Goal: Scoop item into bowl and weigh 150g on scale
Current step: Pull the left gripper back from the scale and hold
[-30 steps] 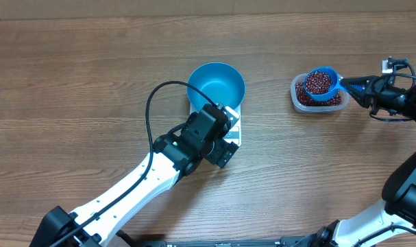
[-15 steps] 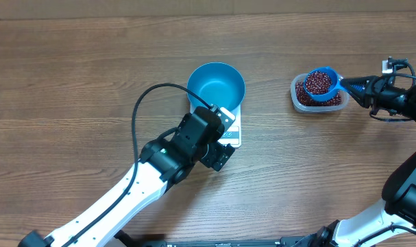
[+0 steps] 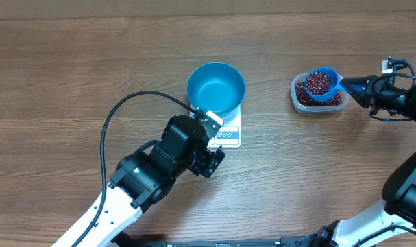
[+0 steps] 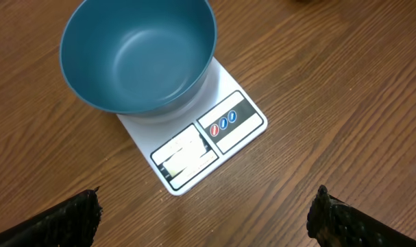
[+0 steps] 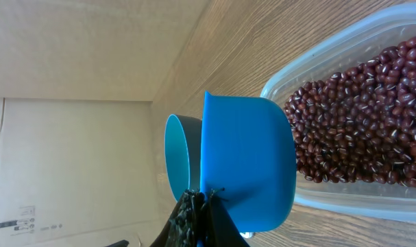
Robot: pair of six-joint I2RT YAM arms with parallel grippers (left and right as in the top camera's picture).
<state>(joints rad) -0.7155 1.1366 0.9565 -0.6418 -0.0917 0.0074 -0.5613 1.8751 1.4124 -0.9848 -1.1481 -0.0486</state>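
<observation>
Overhead: right claw pinches the handle of the blue scoop, heaped with beans, above the clear tub. Loose, light grains; I judge they spill if tipped. Right arm reaches in well above the desk. Left claw is spread wide near the scale bearing the empty blue bowl.
</observation>
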